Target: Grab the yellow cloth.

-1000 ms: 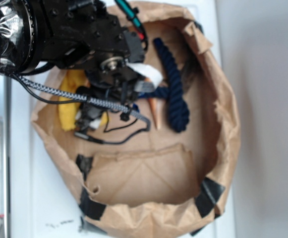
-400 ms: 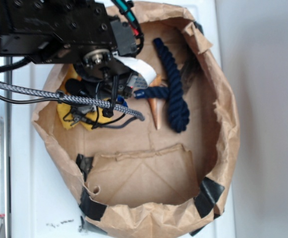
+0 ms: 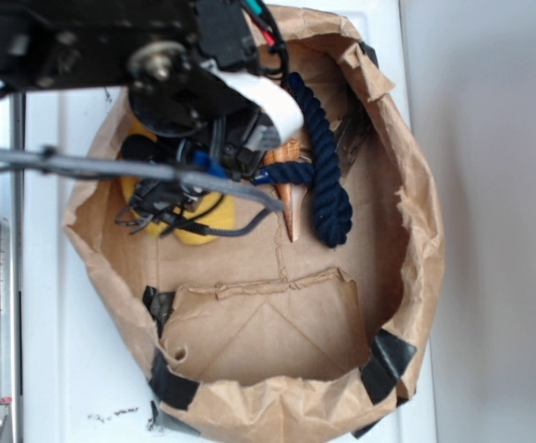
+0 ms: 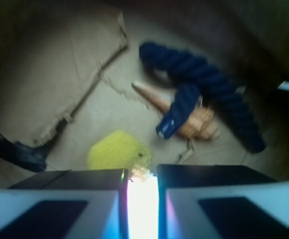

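- The jaws (image 4: 143, 199) fill the bottom of the wrist view, their two pale-edged pads almost together with only a thin bright slit between them; the yellow cloth is clamped in that slit.
- Just beyond the jaws and slightly to the left in the wrist view, the loose part of the yellow cloth (image 4: 115, 150) shows as a small fuzzy heap, the rest held between the tips. In the exterior view the cloth (image 3: 198, 224) shows only in part under the arm.
- Further out and to the right, an orange cone-shaped thing (image 4: 176, 112) lies on its side, its narrow end pointing left.
- The dark blue rope (image 4: 209, 82) curves beyond and across the cone, one short end lying over it.
- To the far left, a torn paper flap (image 4: 49, 74) rises, with black tape (image 4: 22, 152) at its foot.
- In the exterior view the paper forms a crumpled ring wall (image 3: 415, 231) resting on a white table (image 3: 46, 369).
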`<state>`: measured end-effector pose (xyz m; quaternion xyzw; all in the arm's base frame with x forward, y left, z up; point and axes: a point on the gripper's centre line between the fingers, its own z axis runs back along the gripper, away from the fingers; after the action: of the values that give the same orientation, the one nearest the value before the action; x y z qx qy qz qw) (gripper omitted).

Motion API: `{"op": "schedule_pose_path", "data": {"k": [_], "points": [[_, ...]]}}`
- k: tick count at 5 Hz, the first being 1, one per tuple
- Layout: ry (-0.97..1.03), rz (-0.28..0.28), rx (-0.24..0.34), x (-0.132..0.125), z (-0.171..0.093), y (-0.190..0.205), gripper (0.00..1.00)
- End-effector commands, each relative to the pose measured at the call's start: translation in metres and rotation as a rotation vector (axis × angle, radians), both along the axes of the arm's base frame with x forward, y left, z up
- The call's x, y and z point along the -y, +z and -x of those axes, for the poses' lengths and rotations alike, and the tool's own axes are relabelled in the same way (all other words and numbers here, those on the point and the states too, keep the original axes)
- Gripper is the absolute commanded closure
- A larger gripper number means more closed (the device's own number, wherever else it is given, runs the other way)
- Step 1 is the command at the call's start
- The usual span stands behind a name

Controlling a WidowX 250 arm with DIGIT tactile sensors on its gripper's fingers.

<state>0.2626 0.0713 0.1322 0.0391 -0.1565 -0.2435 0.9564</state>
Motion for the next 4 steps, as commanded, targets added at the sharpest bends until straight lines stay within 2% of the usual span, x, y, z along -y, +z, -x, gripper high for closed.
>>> {"op": "schedule_pose_path", "data": {"k": [1, 3, 4], "points": [[0.028, 0.063, 0.169, 0.049, 0.016, 0.066, 1.0], [0.023, 0.124, 0.165, 0.075, 0.024, 0.091, 1.0], [0.027, 0.122, 0.148, 0.079, 0.03, 0.091, 1.0]]}}
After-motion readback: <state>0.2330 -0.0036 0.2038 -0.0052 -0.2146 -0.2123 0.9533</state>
